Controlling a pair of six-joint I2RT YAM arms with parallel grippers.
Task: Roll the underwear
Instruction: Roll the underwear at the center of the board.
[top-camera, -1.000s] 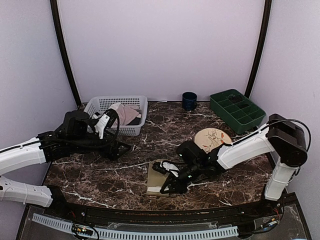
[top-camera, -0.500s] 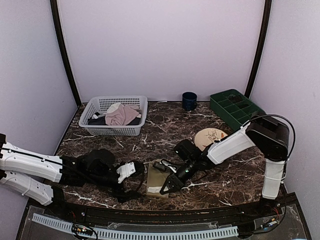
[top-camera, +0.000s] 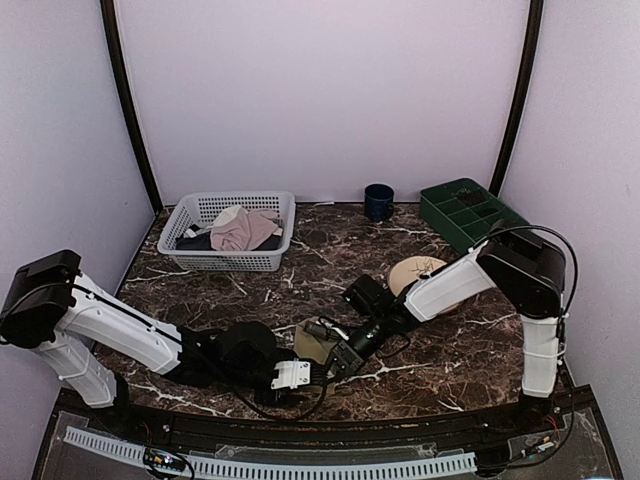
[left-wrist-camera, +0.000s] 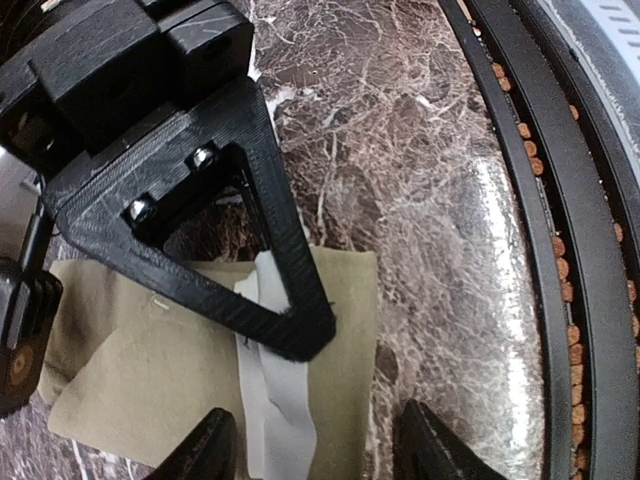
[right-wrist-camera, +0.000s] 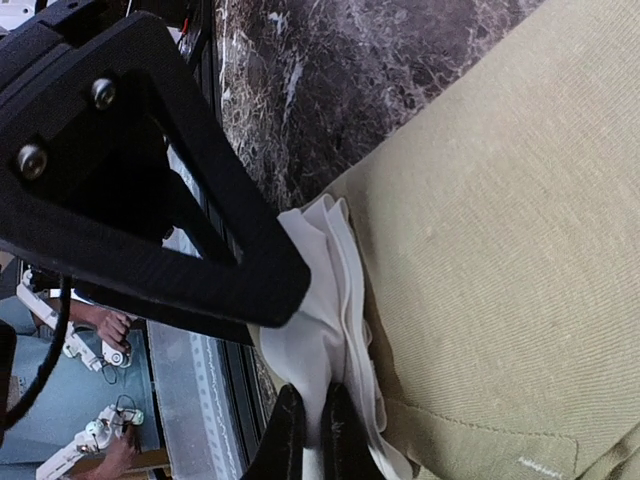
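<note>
Right claw (right-wrist-camera: 310, 432) pinches the underwear (right-wrist-camera: 500, 250) by its cream band (right-wrist-camera: 318, 335). Left claw (left-wrist-camera: 315, 452) hangs open astride that band.

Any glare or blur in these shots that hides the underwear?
Left wrist view: bright glare on the marble table beside the underwear, which is sharp. Right wrist view: cloth weave crisp, no glare. Top view: soft even light, nothing blurred.

Tight up front: left gripper (left-wrist-camera: 315, 450) and right gripper (right-wrist-camera: 307, 425) crowd the underwear (top-camera: 308, 340), nose to nose. Bare table (top-camera: 300, 270) lies open toward the basket (top-camera: 225, 262). The plate (top-camera: 415, 272) hugs the right arm (top-camera: 445, 285).
</note>
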